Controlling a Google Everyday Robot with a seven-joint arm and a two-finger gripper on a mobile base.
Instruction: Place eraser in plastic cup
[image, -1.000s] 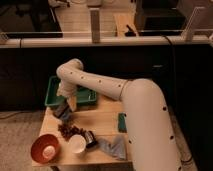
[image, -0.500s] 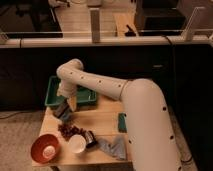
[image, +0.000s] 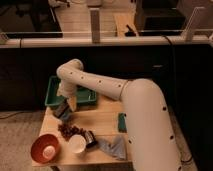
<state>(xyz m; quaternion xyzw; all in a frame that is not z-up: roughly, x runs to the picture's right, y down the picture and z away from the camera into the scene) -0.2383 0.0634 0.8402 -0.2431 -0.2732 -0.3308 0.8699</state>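
The gripper (image: 64, 111) hangs at the end of the white arm (image: 102, 88), pointing down over the back left part of the wooden table (image: 107, 118), right at the front edge of the green tray (image: 51, 93), which sits just behind it. Whether it is wide, narrow or holding something cannot be told from this view. The plastic cup (image: 76, 144) stands upright near the table's front edge, in front of the gripper and a little to the picture's right, apart from it. Between the gripper and the cup lies a cluster of dark reddish bits (image: 69, 131). A small dark object (image: 90, 139) sits against the cup's far side from the orange bowl (image: 45, 148), which rests in front of the gripper, toward the picture's left. A grey cloth (image: 113, 146) lies further right of the cup. Which item is the eraser cannot be made out.
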